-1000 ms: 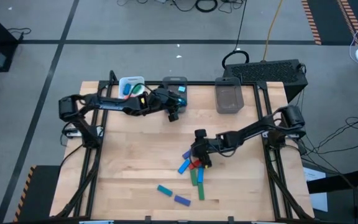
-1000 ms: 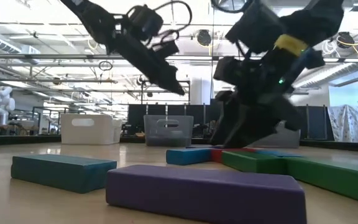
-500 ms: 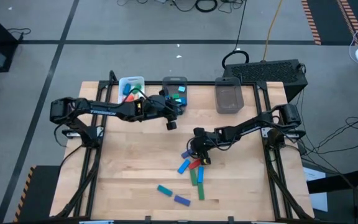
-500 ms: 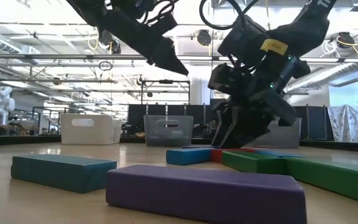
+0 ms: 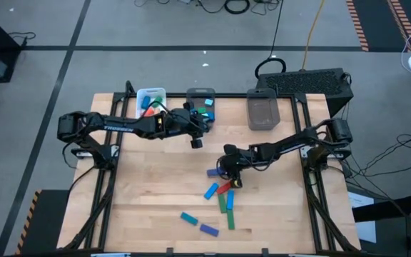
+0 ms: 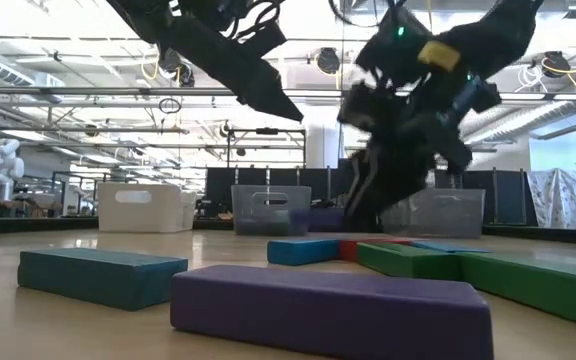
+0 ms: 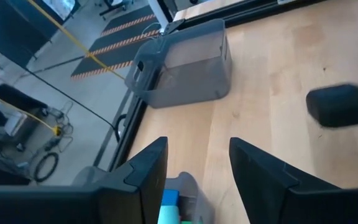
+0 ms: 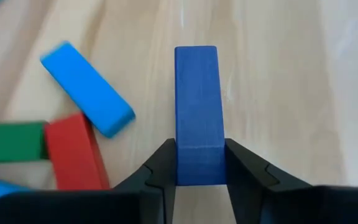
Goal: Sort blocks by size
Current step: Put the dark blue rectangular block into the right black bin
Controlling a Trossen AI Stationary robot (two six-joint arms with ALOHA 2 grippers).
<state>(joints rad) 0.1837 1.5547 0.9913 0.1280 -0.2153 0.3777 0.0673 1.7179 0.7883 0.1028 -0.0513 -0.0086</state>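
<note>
**Dark blue block lifted from the pile**

Only the right wrist view shows the right hand [image 8: 200,163] clamped on a dark blue block [image 8: 196,112]; it has risen off the table [image 5: 155,193] since earlier. Left hand [image 7: 194,171], fingers apart, hovers by the grey bin [image 7: 182,65].

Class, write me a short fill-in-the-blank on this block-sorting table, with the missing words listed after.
1. The right tool is shut on a dark ____ block.
2. Beside the light blue block lies a ____ block.
3. The left tool hangs ____, holding nothing.
4. Nearest the low camera lies a ____ block.

Missing words: blue; red; open; purple
</note>
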